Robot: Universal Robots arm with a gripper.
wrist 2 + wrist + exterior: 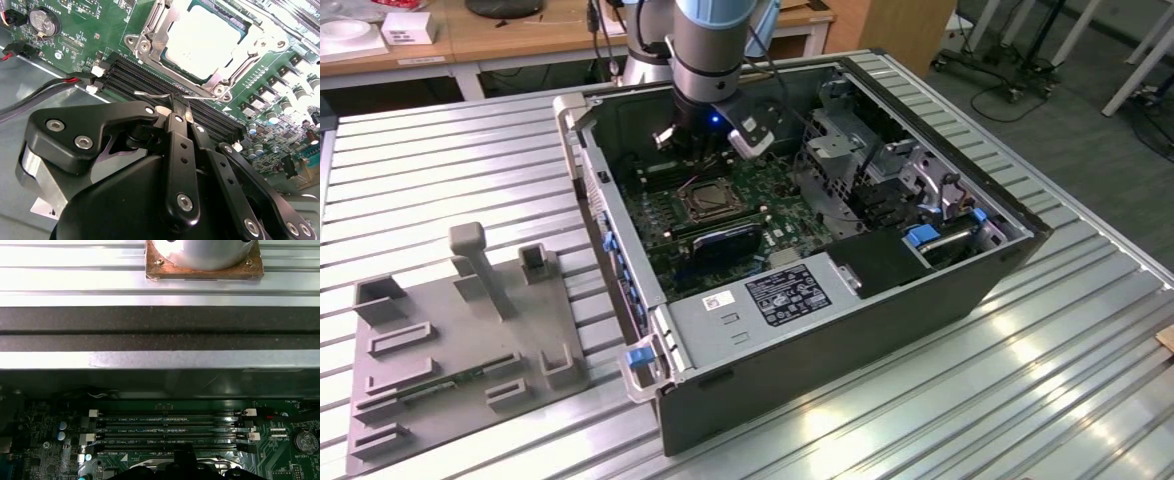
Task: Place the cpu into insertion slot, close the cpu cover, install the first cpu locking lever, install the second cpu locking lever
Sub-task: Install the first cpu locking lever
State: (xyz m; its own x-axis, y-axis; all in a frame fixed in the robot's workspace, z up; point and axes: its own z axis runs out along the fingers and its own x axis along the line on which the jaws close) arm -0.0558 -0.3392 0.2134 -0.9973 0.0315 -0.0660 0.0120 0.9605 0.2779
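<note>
Grey fixture [454, 340] lay on desk [440, 160] toward edge at exterior view's left. Open case [854, 330] stood mid-desk, arm reaching in by far wall. On motherboard [85, 55], cpu [205, 42] sat in slot [239, 26], cover [152, 30] shut over it. Gripper [178, 106] beside memory slots [130, 75], jaws clenched on thin wire lever [150, 94].
</note>
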